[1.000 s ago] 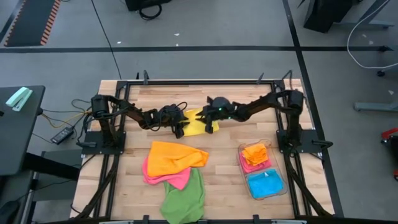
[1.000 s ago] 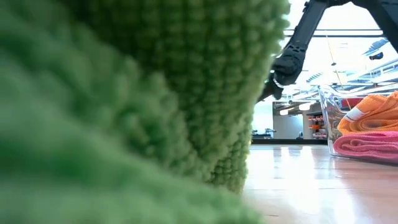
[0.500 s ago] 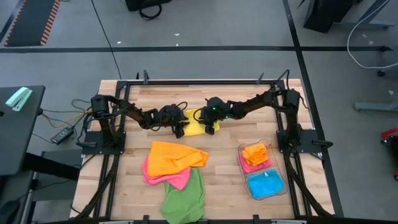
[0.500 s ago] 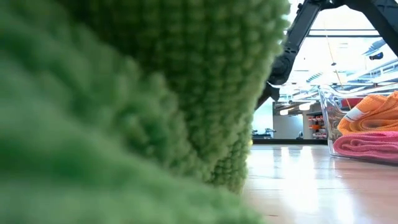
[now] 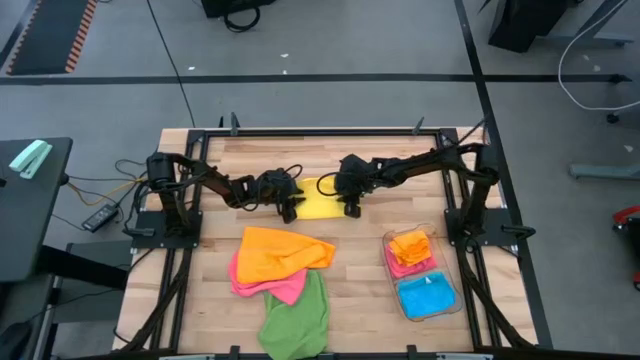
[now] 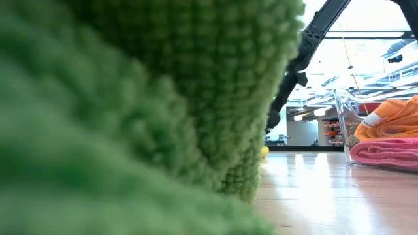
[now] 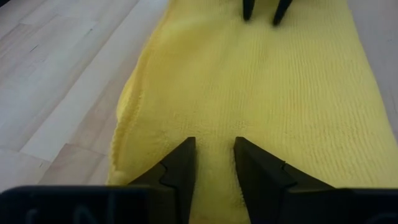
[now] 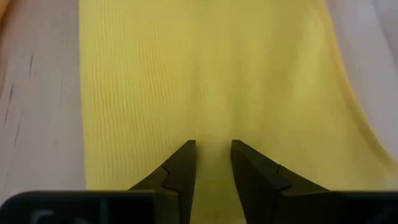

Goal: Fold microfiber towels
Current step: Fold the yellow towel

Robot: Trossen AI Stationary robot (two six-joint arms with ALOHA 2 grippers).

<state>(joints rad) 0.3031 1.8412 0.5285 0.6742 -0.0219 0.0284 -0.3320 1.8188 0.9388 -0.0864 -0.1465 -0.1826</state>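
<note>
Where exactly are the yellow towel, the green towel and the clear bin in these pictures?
yellow towel [image 5: 322, 205]: high view, middle of the cloth between the two arms.
green towel [image 5: 297, 322]: high view, middle of the cloth at the near edge.
clear bin [image 5: 450, 300]: high view, its right wall.

Loose towels: yellow [image 5: 322, 207], orange [image 5: 275, 255], pink [image 5: 285, 288], green [image 5: 297, 320]. One bin [image 5: 455, 297], three folded towels [image 5: 424, 294]. Two arms.

Even bright light; green towel [image 6: 130, 117] blurred (close).
</note>
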